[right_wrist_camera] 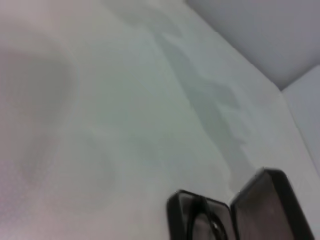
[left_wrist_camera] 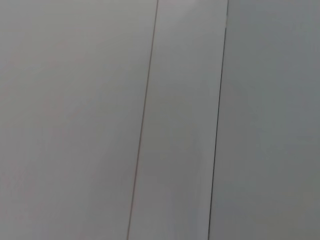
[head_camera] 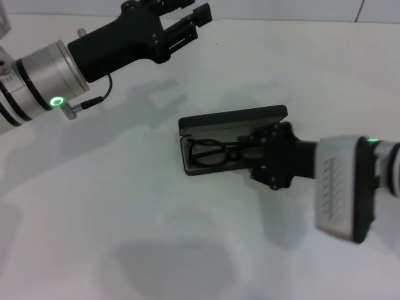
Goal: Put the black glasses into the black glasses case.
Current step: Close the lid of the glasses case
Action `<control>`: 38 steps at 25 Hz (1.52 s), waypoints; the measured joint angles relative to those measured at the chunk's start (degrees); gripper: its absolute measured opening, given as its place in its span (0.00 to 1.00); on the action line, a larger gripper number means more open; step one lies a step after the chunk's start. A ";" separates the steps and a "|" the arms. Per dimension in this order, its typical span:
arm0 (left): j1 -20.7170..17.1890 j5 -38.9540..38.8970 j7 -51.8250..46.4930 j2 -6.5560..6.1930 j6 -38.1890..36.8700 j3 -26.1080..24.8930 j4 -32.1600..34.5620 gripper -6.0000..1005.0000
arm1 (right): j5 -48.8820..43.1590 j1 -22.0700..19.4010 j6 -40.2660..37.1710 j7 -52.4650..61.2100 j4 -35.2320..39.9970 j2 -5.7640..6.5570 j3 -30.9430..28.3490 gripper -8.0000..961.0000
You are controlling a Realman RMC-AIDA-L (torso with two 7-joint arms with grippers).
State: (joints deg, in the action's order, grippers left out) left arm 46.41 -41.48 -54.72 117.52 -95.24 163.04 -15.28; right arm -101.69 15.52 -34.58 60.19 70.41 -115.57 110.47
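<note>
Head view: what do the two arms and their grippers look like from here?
The left arm has a silver cylindrical wrist with a glowing green ring light, a thin black cable and a metal plug, leading into the blocky matte-black left gripper. The right arm wears a light grey housing with ribbed vent slots and a green light behind it; the right gripper is chunky black with visible screws.

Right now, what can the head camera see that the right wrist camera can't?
Only the head view shows both arms: the left gripper raised over the back middle of the table, away from the work, and the right gripper at the case's right end, over the glasses.

Both views show the pale wall behind the table.

Both show the open case with the glasses lying inside.
</note>
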 joint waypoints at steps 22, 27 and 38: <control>8.43 19.10 -8.64 2.07 28.51 0.00 2.64 0.51 | 8.31 4.98 -64.66 -2.44 -25.43 1.12 -70.02 0.49; 9.41 25.02 -10.36 2.09 31.66 0.00 3.81 0.51 | 8.07 4.68 -64.70 -3.73 -25.57 0.39 -69.89 0.66; 7.73 27.97 -6.26 2.17 31.12 0.00 6.15 0.51 | 8.13 4.68 -64.38 -4.30 -25.86 0.35 -70.73 0.80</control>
State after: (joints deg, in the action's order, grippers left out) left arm 54.13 -13.51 -60.98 119.69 -64.11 163.04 -9.12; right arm -93.56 20.20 -98.96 55.89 44.56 -115.22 39.74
